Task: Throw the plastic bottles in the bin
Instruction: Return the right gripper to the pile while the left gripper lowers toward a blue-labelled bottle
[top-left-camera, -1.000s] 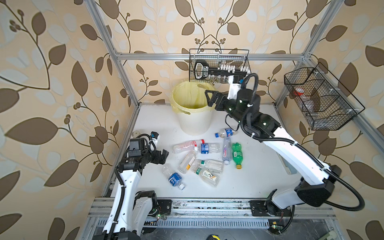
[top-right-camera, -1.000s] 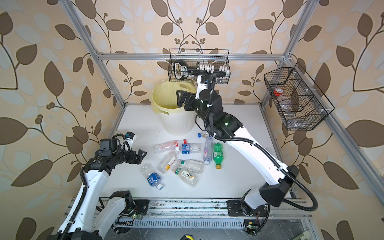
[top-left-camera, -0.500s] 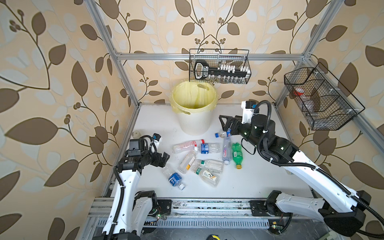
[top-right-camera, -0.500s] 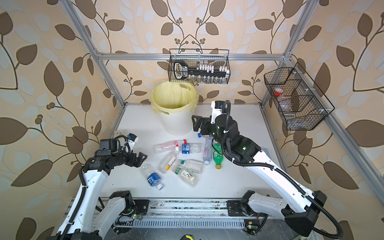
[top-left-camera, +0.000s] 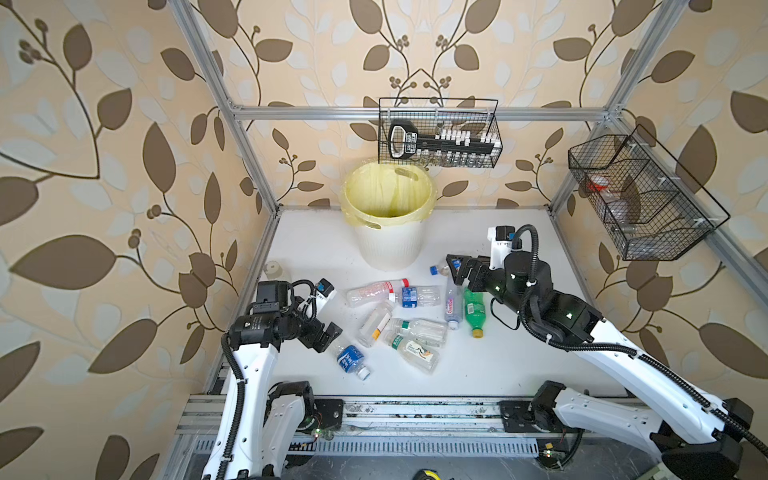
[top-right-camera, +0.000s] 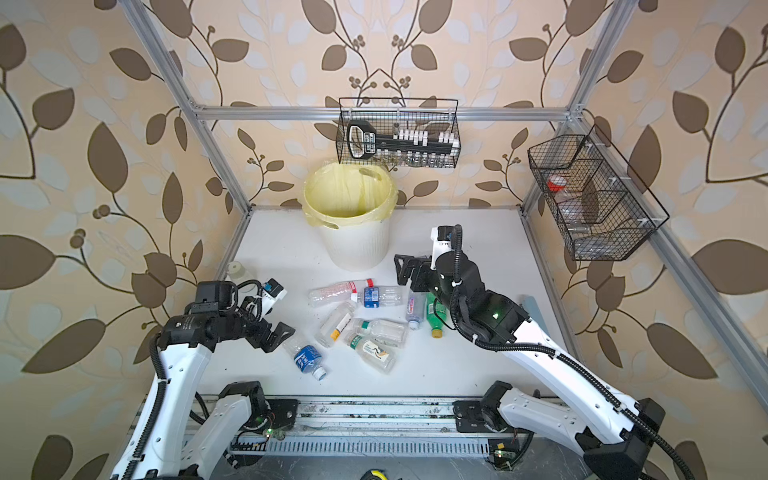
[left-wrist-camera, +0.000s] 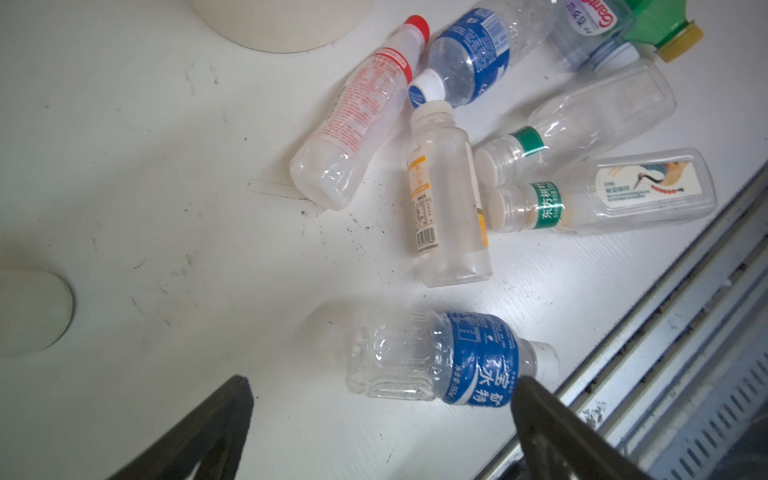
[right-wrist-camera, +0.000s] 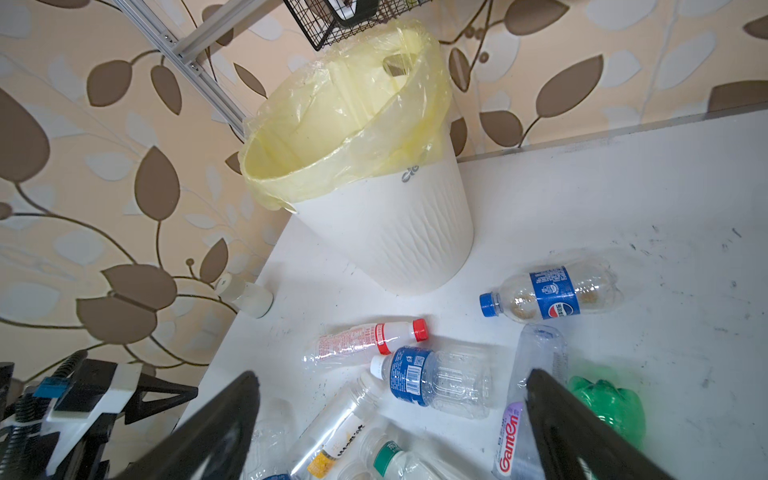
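Mostly clear bottles (top-left-camera: 417, 296) near cream bin (top-left-camera: 390, 246)

**Robot test cell in a lab**

An aluminium frame (top-left-camera: 374, 113) boxes in a white table (top-left-camera: 519, 365), and leaf-patterned wallpaper (top-left-camera: 104, 208) covers its sides. A left arm (top-left-camera: 249, 374) and a right arm (top-left-camera: 648, 382), both white with exposed cables, stand on a metal rail (top-left-camera: 415, 411) along the front edge. Wire baskets (top-left-camera: 384, 124) hang from the frame's bars.
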